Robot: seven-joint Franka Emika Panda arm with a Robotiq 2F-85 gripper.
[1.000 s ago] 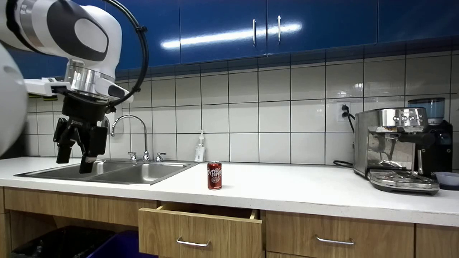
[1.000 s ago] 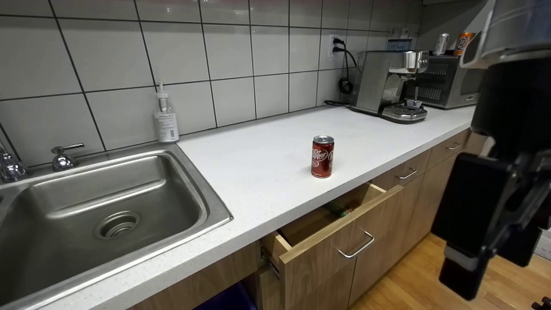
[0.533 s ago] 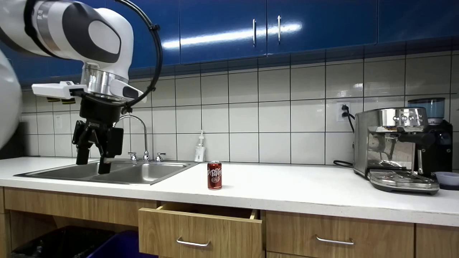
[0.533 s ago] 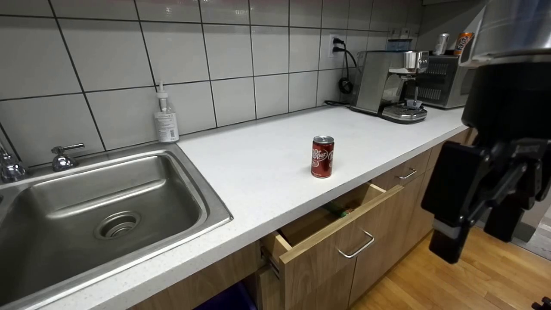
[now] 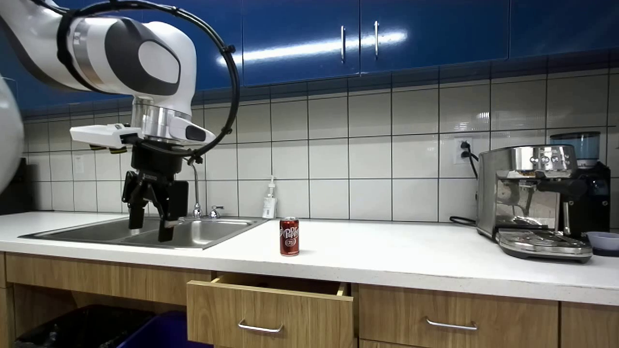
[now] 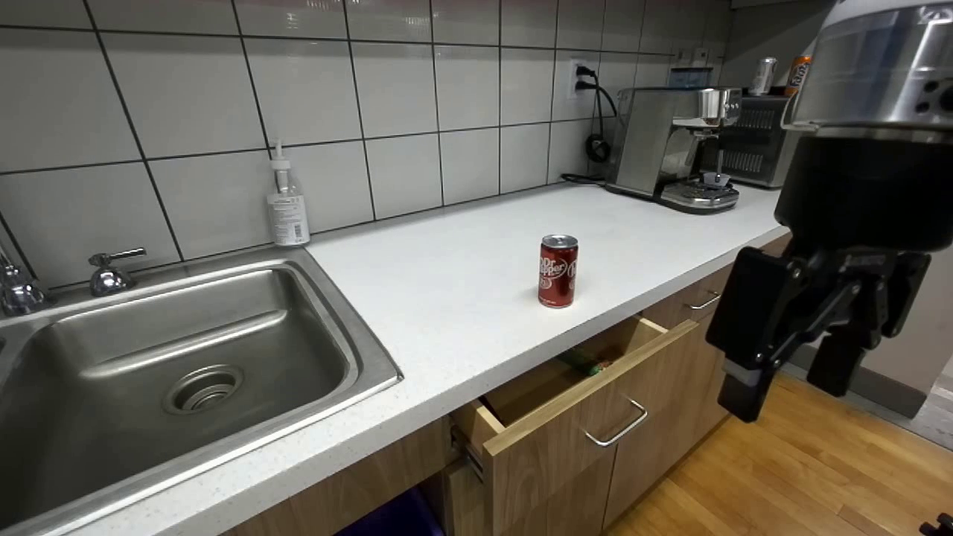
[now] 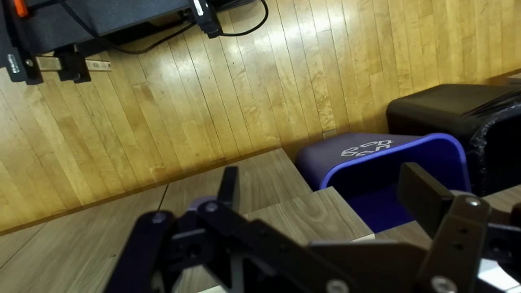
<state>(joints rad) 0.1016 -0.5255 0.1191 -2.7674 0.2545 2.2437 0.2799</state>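
a black, two-fingered pincer [image 5: 151,229] hangs empty and spread apart; the wood-grain, rectangular drawer [image 5: 270,314] is already open, the red, cylindrical metal can [image 5: 289,237] ungrasped, upright on the white slab bench [image 5: 387,246].

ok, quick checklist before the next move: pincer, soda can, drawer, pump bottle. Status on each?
1. Pincer open and holding nothing: ok.
2. Dr Pepper can upright on the counter: ok.
3. Pincer apart from the can: ok, a gap shows in both exterior views.
4. Drawer shut: not ok, it stands partly pulled out.
5. Drawer contents identified: cannot tell, something green shows inside, partly hidden.
6. Pump bottle upright and apart from the can: ok.
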